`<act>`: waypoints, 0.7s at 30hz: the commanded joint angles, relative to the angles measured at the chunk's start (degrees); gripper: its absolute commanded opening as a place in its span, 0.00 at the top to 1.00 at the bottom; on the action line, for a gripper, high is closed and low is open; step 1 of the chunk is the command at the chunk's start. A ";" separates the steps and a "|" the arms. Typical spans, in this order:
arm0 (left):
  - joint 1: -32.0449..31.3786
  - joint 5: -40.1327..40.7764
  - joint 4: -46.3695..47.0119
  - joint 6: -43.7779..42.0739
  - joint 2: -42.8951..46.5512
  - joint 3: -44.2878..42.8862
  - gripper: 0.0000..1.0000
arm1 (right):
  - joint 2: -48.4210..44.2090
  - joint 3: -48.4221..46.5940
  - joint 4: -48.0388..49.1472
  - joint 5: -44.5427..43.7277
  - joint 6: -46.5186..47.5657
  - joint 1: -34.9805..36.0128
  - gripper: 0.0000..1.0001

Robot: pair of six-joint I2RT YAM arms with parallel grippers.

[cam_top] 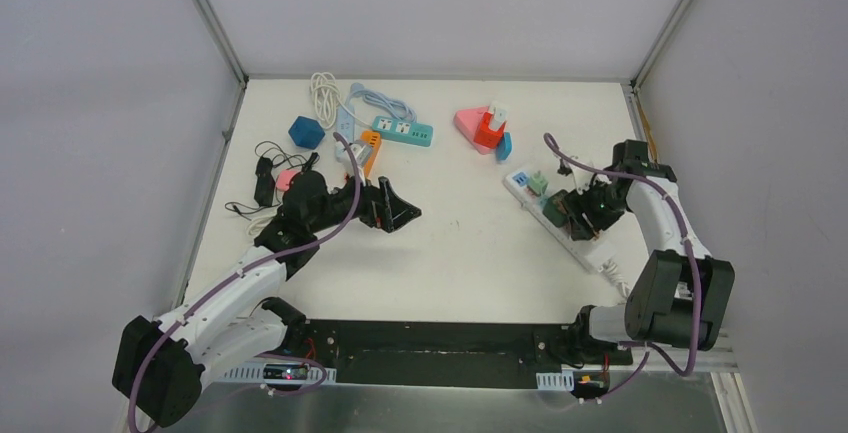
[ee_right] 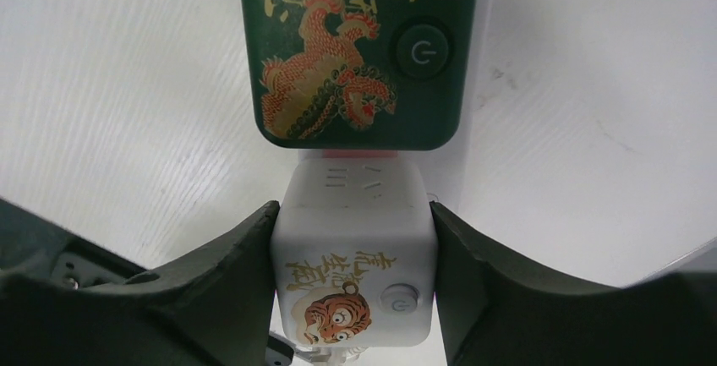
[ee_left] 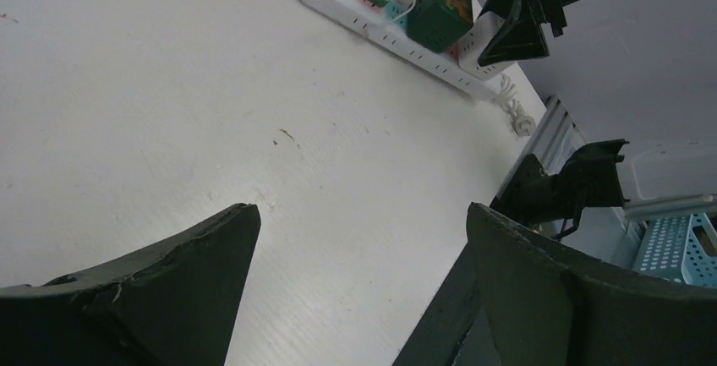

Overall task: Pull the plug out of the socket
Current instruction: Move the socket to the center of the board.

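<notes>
Partway: grip made, pull not yet done, judging by how things lie. Pinched flank to flank by the right gripper (ee_right: pixel 353 214): the white plug (ee_right: pixel 355 252), a cube printed with a tiger face, gold characters and a power button. Apparently seated on the white power strip (cam_top: pixel 590 249) at the right of the table (cam_top: pixel 450 263), just beside a dark green plug (ee_right: pixel 355 45) bearing a gold dragon; seating itself hidden. Idle over mid-table, spread wide and holding nothing: the left gripper (cam_top: pixel 398 211), well apart from the strip. Left to do: drawing the cube clear of its socket.
</notes>
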State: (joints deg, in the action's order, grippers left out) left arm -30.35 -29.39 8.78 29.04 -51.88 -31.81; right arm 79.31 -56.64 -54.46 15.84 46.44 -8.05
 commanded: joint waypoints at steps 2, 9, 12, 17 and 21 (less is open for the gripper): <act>-0.24 -5.76 11.18 0.11 0.41 1.82 0.04 | -5.50 0.71 -9.54 8.65 16.69 0.06 0.81; -1.79 -6.08 20.48 1.21 2.89 6.40 0.05 | -6.30 1.89 -12.28 13.21 26.29 5.83 0.80; -3.27 -5.39 20.67 0.19 3.59 7.38 0.05 | -4.66 2.64 -10.83 11.26 27.50 11.57 0.81; -5.86 -4.38 21.66 -2.91 3.96 8.99 0.07 | -2.85 2.55 -8.40 9.50 30.19 20.92 0.83; -7.97 -1.86 25.46 -7.04 3.67 12.50 0.08 | -2.84 2.91 -4.88 8.59 31.11 27.28 0.81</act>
State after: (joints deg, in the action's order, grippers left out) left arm -36.58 -33.12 27.70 27.22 -48.71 -22.04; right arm 77.03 -53.65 -62.83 23.33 73.76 14.26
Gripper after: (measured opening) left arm 0.927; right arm 0.614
